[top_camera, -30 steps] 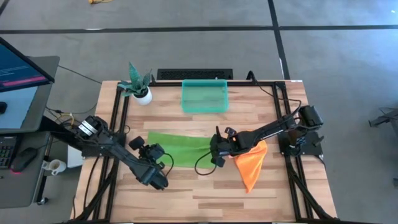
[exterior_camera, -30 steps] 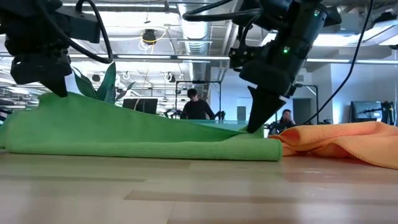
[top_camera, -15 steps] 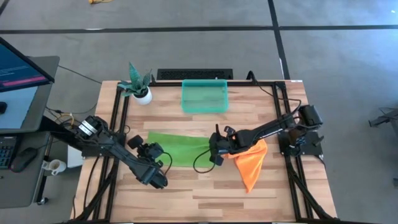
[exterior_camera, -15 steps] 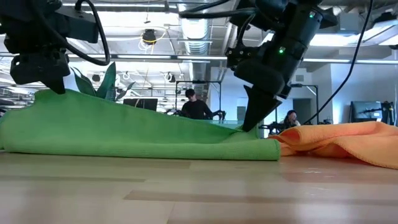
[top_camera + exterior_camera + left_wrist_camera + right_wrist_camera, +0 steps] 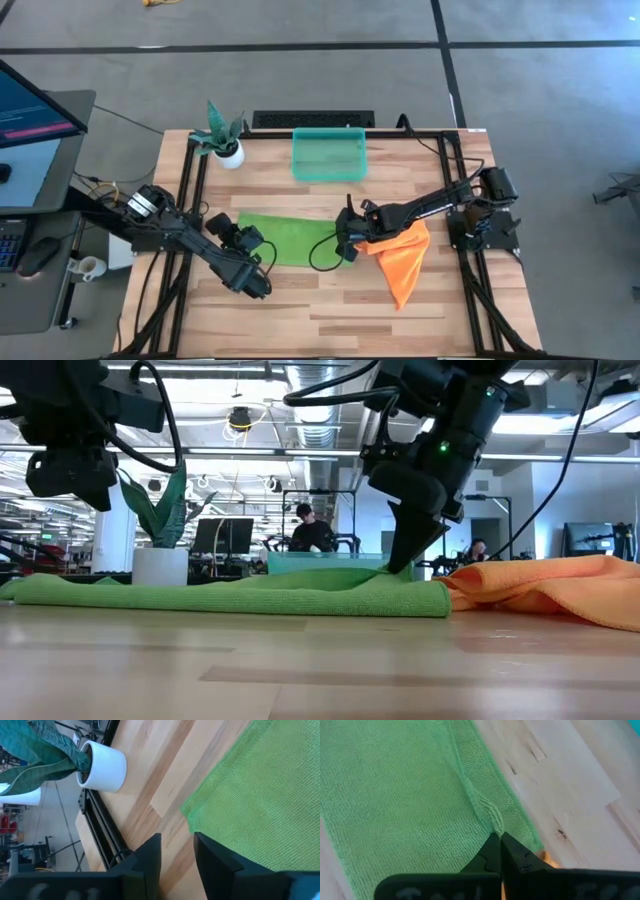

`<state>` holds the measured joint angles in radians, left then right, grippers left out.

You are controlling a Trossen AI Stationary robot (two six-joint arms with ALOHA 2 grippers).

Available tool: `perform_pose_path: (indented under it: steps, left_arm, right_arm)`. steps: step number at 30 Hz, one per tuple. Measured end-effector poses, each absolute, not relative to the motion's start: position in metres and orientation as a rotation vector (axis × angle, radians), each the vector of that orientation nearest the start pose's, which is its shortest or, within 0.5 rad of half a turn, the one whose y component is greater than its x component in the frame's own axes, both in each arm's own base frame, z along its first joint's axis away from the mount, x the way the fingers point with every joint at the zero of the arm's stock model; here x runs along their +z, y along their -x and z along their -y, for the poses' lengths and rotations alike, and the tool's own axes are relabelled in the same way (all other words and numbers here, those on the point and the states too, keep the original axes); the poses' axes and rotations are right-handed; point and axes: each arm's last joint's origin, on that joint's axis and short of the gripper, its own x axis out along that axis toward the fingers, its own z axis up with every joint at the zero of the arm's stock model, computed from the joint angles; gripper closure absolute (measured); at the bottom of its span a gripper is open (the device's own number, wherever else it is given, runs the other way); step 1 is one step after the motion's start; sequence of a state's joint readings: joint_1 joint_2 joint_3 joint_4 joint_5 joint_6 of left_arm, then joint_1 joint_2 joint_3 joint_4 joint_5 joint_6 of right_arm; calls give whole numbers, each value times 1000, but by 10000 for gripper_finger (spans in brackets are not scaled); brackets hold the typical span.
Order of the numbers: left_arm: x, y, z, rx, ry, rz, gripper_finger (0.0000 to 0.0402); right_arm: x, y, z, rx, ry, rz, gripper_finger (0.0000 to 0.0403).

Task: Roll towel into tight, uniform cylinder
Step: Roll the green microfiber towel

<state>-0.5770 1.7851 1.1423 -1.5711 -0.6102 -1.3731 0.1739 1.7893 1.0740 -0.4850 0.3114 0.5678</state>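
A green towel (image 5: 288,238) lies flat on the wooden table; it also shows in the low view (image 5: 230,595). My left gripper (image 5: 177,855) is open and empty. It hangs above the towel's left end (image 5: 70,475), near the towel's corner (image 5: 190,817). My right gripper (image 5: 499,840) is shut on the towel near its right edge (image 5: 398,565), and it shows in the high view (image 5: 343,236) too. An orange cloth (image 5: 405,258) lies bunched just right of the towel. My right gripper pinches a small raised fold of the towel (image 5: 494,825) between its two shut fingertips, close to the towel's right edge. The fingers come from above, slanting down. The cloth puckers at the tips, and the rest of the towel lies on the table.
A teal tray (image 5: 328,153) stands at the far middle and a potted plant (image 5: 222,140) at the far left. The orange cloth (image 5: 550,585) touches the towel's right end. Bare wood lies along the near edge (image 5: 330,310).
My left gripper has let go of the towel's left end. That end was held up and has fallen flat on the table, and the gripper stays above it. My right gripper has shifted slightly toward the table's left, still shut on the towel.
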Motion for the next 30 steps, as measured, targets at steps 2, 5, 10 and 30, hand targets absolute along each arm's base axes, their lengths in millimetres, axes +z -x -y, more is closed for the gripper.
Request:
perform_pose_path:
  steps: [2,5,10,30]
  left_arm:
    - [189,-221,125,1074,-232,-1282,289]
    - [188,-220,129,1057,-223,-1271,289]
    - [184,-224,135,994,-187,-1250,288]
    - [173,-248,152,782,-27,-1123,288]
  right_arm:
    - [157,-333,-49,-441,-213,-1084,391]
    - [157,-333,-49,-433,-198,-1087,381]
    - [157,-333,-49,-428,-190,-1089,340]
    - [205,-306,-29,-437,-254,-1095,231]
